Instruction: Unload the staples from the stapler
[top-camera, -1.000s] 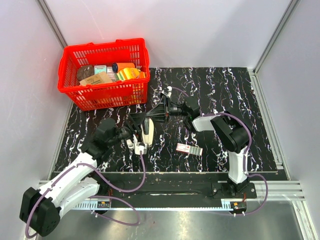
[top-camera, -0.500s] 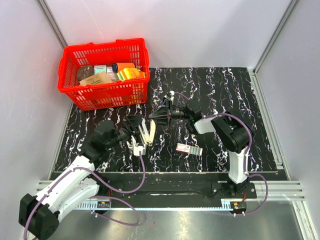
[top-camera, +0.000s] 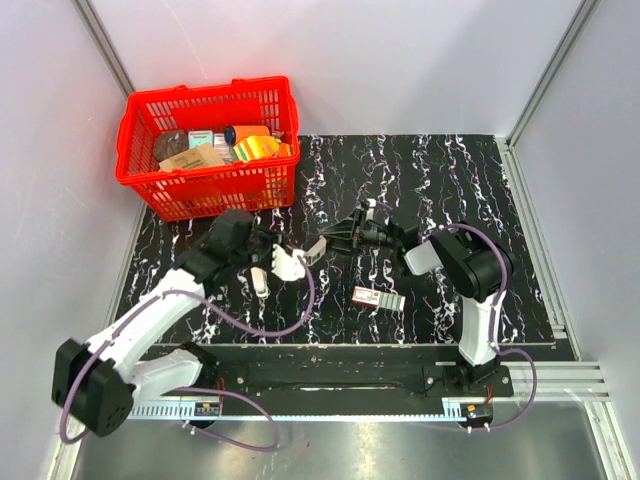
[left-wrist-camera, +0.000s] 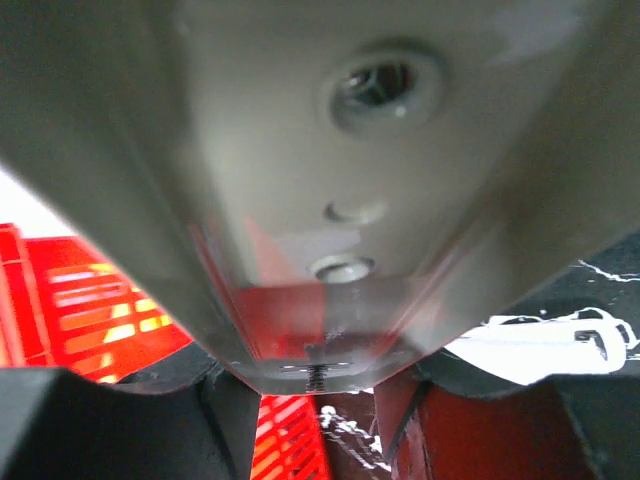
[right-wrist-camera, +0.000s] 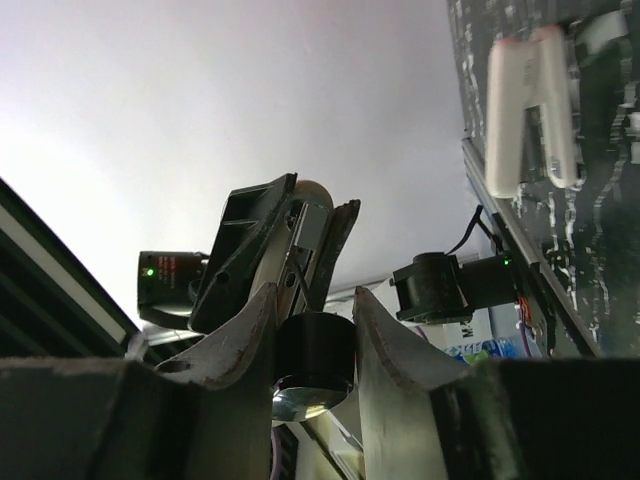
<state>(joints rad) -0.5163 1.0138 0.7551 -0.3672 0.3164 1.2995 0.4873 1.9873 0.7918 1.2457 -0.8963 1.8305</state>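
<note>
The stapler (top-camera: 291, 264) is off the worktop (top-camera: 450, 180) now, held in the air between the two arms, left of centre and just near of the red basket (top-camera: 140, 110). A second ago it was already held up between the two pincers. Half a second ago it stood splayed open in a V.

Since then the left arm (top-camera: 150, 310) has swung toward the far side and carried it up, turned roughly left to right. The left pincer is clenched on the stapler's left end, and its wrist view is filled by the grey metal body wedged between the fingers.

The right pincer (top-camera: 333, 241) has shifted right and nearer and meets the other end. Its fingers squeeze a dark rounded part that I take to be the stapler's tip, though that is not certain.

The short white bar (top-camera: 259, 281) shows just near of the left pincer. The red-and-white box (top-camera: 378, 298) lies apart to the right.

No staples are visible yet. With both ends held, the stapler looks ready to be opened, so the unloading proper seems only to be starting.
</note>
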